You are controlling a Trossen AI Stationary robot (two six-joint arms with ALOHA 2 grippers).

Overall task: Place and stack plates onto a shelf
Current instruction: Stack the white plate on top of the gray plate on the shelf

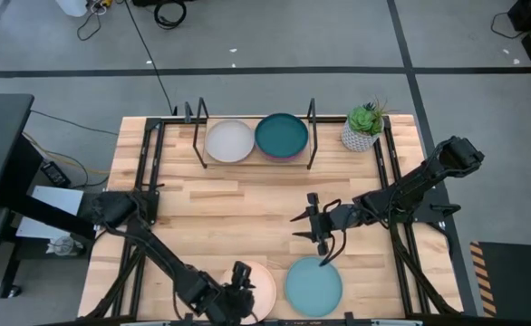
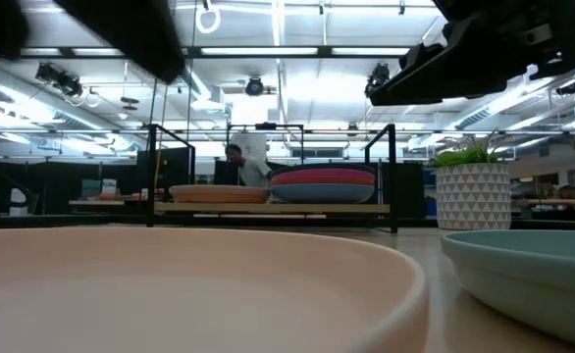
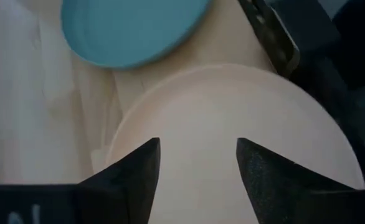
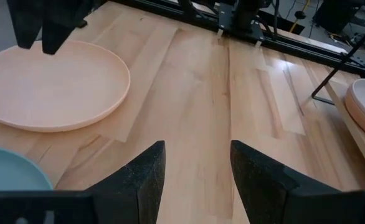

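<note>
A pink plate lies flat on the table at the near edge, with a light blue plate flat beside it on the right. My left gripper stands open over the pink plate's near-left part, its fingers pointing slantwise down. My right gripper hangs open above the table just beyond the light blue plate's far rim, with only bare wood between its fingers. On the shelf at the far side, a cream plate lies on the left and a dark teal plate tops a stack on the right.
A potted plant in a white pot stands right of the shelf at the far right. Black frame rails run along the table's left and right sides. Bare wood lies between the shelf and the two near plates.
</note>
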